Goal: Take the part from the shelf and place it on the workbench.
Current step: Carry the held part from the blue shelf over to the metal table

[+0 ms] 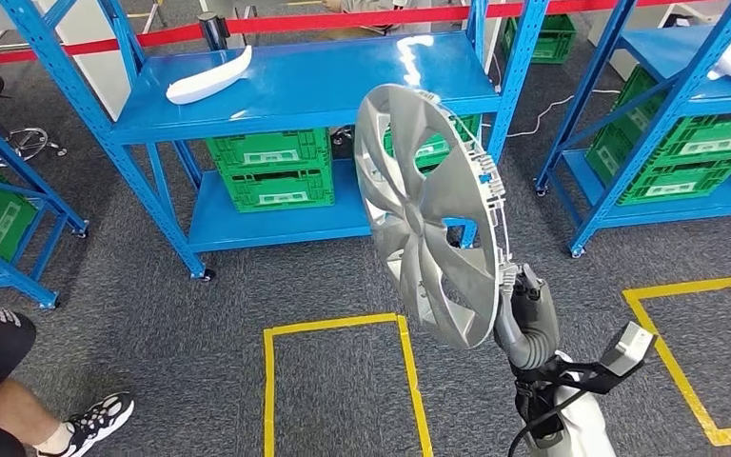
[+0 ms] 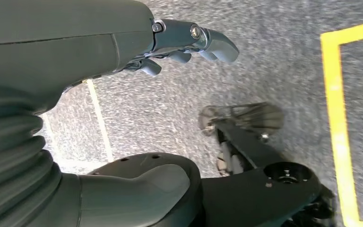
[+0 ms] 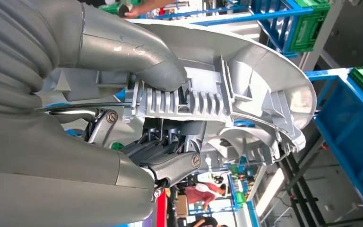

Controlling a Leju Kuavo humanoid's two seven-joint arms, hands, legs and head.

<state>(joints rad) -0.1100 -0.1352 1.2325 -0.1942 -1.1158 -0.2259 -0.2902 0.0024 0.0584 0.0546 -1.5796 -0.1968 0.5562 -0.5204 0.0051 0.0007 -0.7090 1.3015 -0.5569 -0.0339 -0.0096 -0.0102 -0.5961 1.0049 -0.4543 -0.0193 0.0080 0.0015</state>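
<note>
A silver wheel cover (image 1: 428,209) stands upright in mid-air in front of the blue shelf (image 1: 305,90). My right hand (image 1: 523,305) grips its lower rim from below. In the right wrist view the thumb (image 3: 137,56) presses the ribbed inner rim of the wheel cover (image 3: 246,80), and darker fingers (image 3: 170,151) clamp it from the other side. My left hand (image 2: 170,47) hangs over the grey floor with its fingers apart and nothing in them.
A white curved part (image 1: 211,76) lies on the shelf's top board. Green crates (image 1: 271,171) fill the lower level. A second blue shelf (image 1: 685,124) with crates stands at right. Yellow tape squares (image 1: 343,381) mark the floor. A person's leg and shoe (image 1: 86,419) are at lower left.
</note>
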